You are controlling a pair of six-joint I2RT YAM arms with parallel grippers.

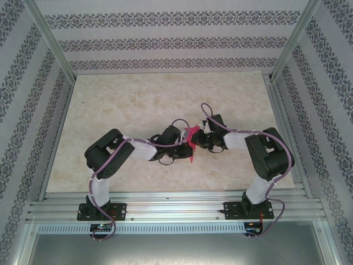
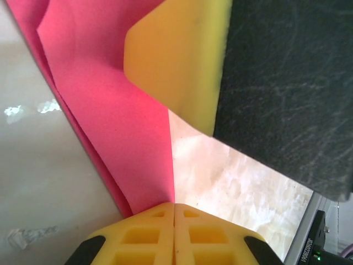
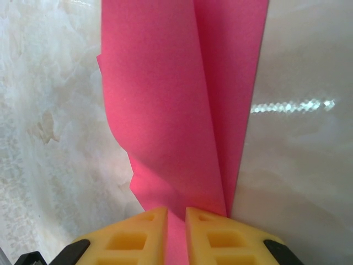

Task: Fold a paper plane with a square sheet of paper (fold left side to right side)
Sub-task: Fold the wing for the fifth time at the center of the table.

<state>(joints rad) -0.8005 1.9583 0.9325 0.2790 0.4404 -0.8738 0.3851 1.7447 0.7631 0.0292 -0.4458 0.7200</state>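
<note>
Fingers (image 2: 149, 237) of the left gripper (image 2: 174, 215) are pressed together, with an edge of the pink sheet of paper (image 2: 110, 110) pinched in the seam between them. Fingers (image 3: 220, 237) of the right gripper (image 3: 176, 218) stand at a narrow gap, not yet closed on the same sheet. Seen from above, the sheet stands partly folded between both grippers, at the middle of the table (image 1: 138, 99).

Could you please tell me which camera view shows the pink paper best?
The right wrist view: the pink paper runs broad and close up from the right claw, its folded layers plain. The left wrist view shows it partly hidden behind a yellow pad. The top view shows a small distant sliver.
</note>
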